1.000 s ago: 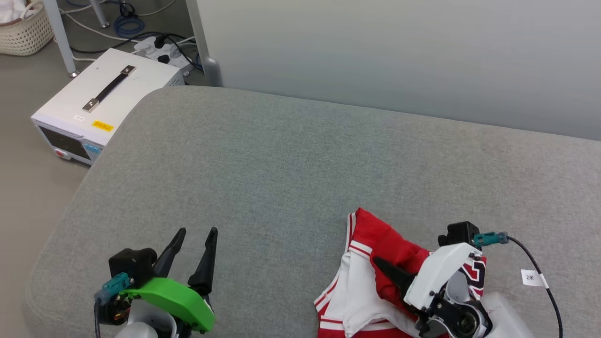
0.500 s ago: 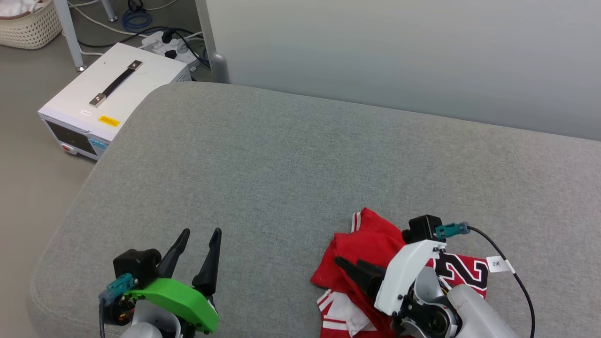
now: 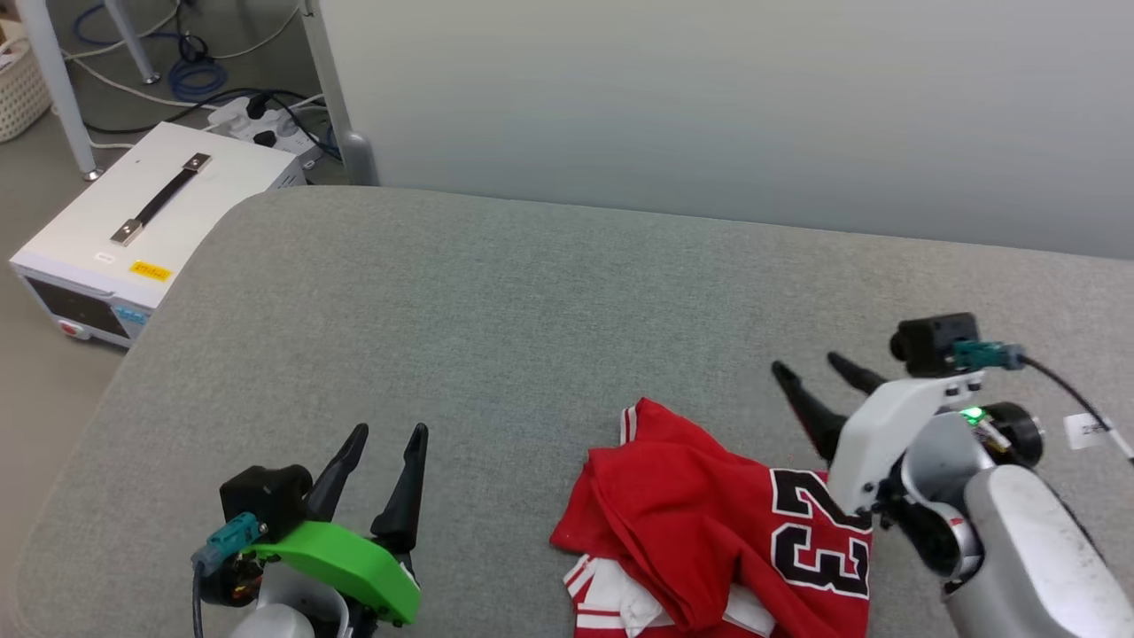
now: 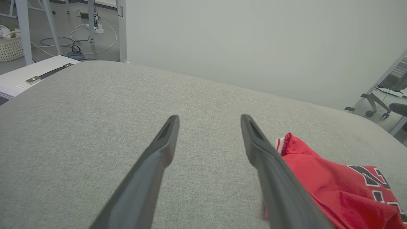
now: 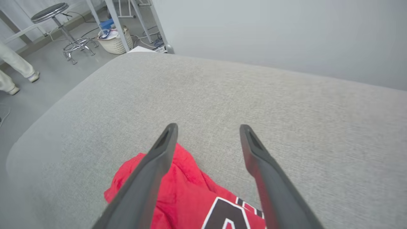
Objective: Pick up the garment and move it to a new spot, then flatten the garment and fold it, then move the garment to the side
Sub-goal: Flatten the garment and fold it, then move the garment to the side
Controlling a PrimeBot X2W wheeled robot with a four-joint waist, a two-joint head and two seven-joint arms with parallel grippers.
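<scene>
With my left hand [image 3: 390,431] and right hand [image 3: 806,363] both spread and empty, the garment [image 3: 709,523] lies crumpled at five o'clock on the grey surface [image 3: 496,292], looking soft, light and floppy, so I'd pinch its striped edge at eleven o'clock.

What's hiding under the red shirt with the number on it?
The red shirt lies crumpled on the grey cushion. Its own white sleeve pokes out from under the red folds. Anything else beneath the heap is covered, so I cannot tell.

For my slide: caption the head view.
Left pincer and right pincer open; crumpled garment lies free on the grey cushion.
</scene>
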